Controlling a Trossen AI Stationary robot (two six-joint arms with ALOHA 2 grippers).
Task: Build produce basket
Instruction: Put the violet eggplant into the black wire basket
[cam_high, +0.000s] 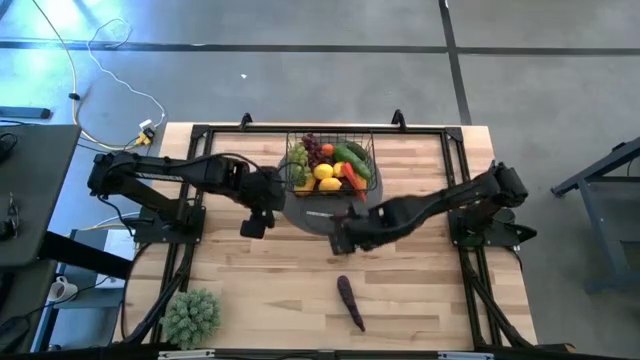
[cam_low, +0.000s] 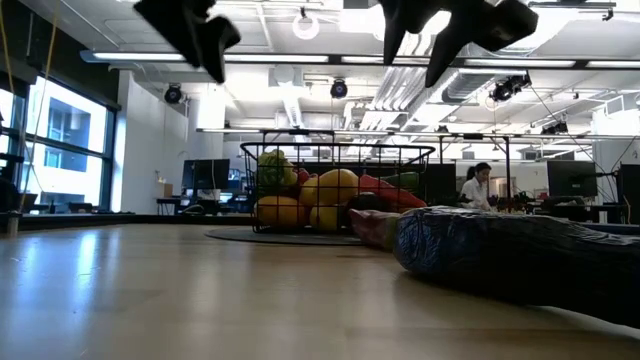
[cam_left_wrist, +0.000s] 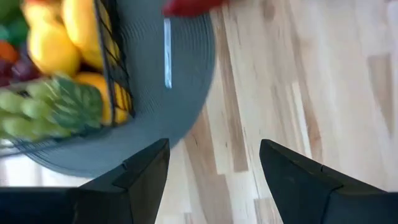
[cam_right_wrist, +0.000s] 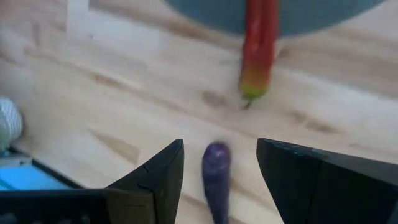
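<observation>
The black wire basket (cam_high: 332, 165) stands on a flat grey round disc (cam_high: 305, 215) at the table's far middle, filled with produce: lemons (cam_left_wrist: 68, 31), green grapes (cam_left_wrist: 37, 112), a cucumber (cam_high: 352, 155). A red chili (cam_right_wrist: 258, 43) lies with one end on the disc's rim and its green tip on the wood. A purple eggplant (cam_high: 350, 300) lies on the table toward the near edge. My left gripper (cam_high: 256, 225) hangs open above the table beside the disc's left rim. My right gripper (cam_high: 341, 240) hangs open above the wood between the disc and the eggplant (cam_right_wrist: 216, 171), holding nothing.
A green fuzzy ball (cam_high: 190, 316) sits at the table's near left corner. Bare wood lies around the eggplant and along the near edge. A black frame (cam_high: 200, 130) runs round the table's rim. In the room behind, a person (cam_low: 478, 185) sits far off.
</observation>
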